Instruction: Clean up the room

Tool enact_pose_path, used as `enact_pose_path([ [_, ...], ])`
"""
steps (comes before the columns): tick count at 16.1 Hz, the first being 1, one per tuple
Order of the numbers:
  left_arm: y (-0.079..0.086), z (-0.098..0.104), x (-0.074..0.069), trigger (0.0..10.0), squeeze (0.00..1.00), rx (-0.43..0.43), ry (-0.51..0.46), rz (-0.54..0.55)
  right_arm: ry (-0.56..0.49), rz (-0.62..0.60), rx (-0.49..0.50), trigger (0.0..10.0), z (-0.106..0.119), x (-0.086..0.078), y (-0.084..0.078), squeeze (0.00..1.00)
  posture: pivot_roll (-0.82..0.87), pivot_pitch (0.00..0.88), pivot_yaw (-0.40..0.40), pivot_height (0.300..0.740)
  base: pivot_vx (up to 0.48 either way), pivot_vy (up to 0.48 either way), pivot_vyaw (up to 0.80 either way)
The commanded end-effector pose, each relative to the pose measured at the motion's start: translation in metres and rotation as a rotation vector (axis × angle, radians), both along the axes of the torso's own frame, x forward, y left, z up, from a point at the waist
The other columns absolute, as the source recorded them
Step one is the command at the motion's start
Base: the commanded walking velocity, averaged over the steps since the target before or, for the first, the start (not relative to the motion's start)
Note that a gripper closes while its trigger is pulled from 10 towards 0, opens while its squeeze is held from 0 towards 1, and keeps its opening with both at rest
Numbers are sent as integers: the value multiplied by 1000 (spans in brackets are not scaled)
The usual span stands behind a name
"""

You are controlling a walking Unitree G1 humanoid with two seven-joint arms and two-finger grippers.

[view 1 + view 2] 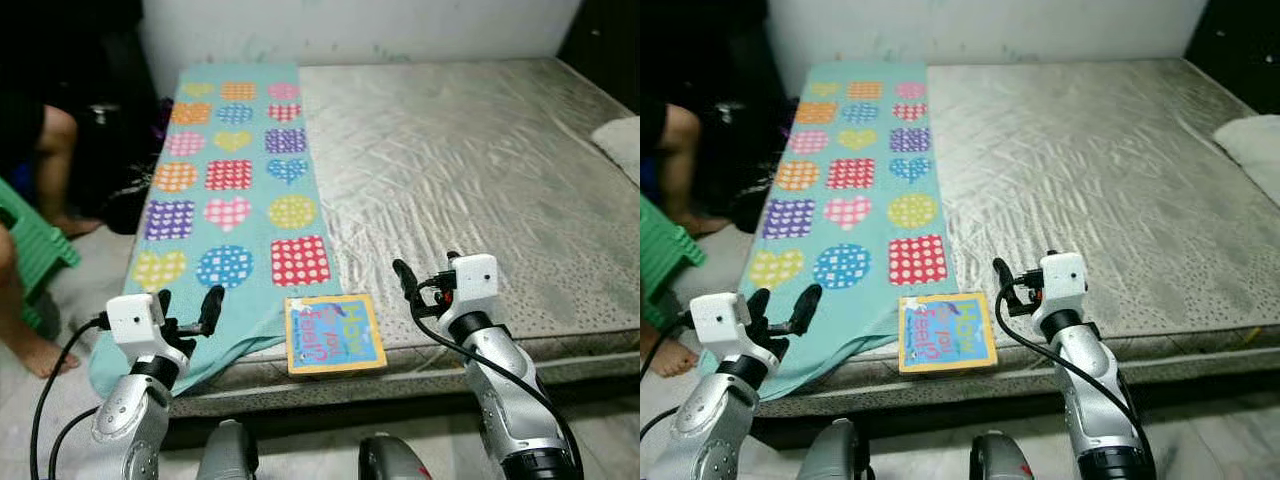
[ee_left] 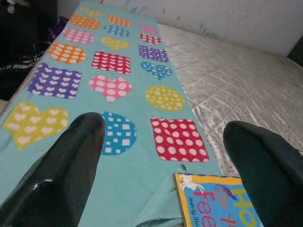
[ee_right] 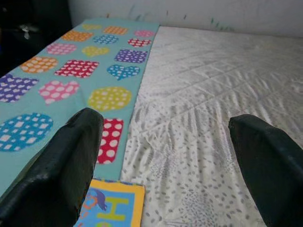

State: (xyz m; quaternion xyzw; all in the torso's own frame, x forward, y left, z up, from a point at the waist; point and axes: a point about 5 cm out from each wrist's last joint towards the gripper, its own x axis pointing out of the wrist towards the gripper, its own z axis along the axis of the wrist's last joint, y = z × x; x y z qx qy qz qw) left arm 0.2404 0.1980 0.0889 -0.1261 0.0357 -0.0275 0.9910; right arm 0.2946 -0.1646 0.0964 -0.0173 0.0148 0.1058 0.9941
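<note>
Bare grey quilted mattress (image 1: 470,170); teal blanket with coloured dotted hearts and squares (image 1: 232,175) along its left side. Yellow-bordered blue picture book (image 1: 334,334) flat at the near edge, touching the blanket's corner. Left gripper (image 1: 186,303) above the blanket's near end, fingers apart, empty. Right gripper (image 3: 165,156) just right of the book, fingers wide apart. Head views add a person's bare leg (image 1: 25,330) by a green stool (image 1: 30,245).

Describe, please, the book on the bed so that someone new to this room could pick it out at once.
Start at the grey mattress and follow the teal blanket down its left side to the near edge. The book lies flat there beside the blanket's corner: small, square, yellow-bordered, with a blue cover and colourful lettering.
</note>
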Motion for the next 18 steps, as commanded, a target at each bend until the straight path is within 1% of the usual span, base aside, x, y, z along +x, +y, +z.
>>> enact_pose_path([
  [1, 4, 5, -3, 10000, 0, 18, -15, 19, -13, -2, -1, 10000, 5, -3, -3, 0, -180, 130, -14, 658, 0, 0, 0],
  [4, 6, 6, -12, 10000, 0, 19, -1, 37, -3, 39, 9, 10000, 7, -13, 3, 0, -181, 183, -20, 658, 0, 0, 0],
  [6, 6, 5, -19, 10000, 0, 17, 17, 39, 21, 67, 6, 10000, 4, -22, 8, 0, -178, 212, -17, 658, 0, 0, 0],
  [7, 6, 6, -21, 10000, 0, 17, 20, 36, 36, 75, 6, 10000, 3, -25, 9, 0, -174, 222, -17, 653, 0, 0, 0],
  [8, 6, 8, -23, 10000, 0, 21, 22, 31, 47, 77, 14, 10000, 3, -27, 11, 0, -171, 226, -16, 638, 0, 0, 0],
  [9, 6, 8, -23, 10000, 0, 22, 23, 31, 51, 78, 18, 10000, 3, -27, 11, 0, -169, 227, -15, 633, 0, 0, 0],
  [12, 8, 11, -24, 10000, 0, 28, 32, 34, 67, 92, 30, 10000, 3, -28, 16, 0, -157, 235, -5, 598, 0, 0, 0],
  [15, 7, 11, -21, 10000, 0, 32, 37, 28, 66, 87, 45, 10000, 5, -27, 17, 0, -164, 233, 8, 563, 0, 0, 0],
  [18, 9, 13, -18, 10000, 0, 45, 31, 65, 55, 64, 38, 10000, 6, -24, 13, 0, -168, 226, 13, 563, 0, 0, 0],
])
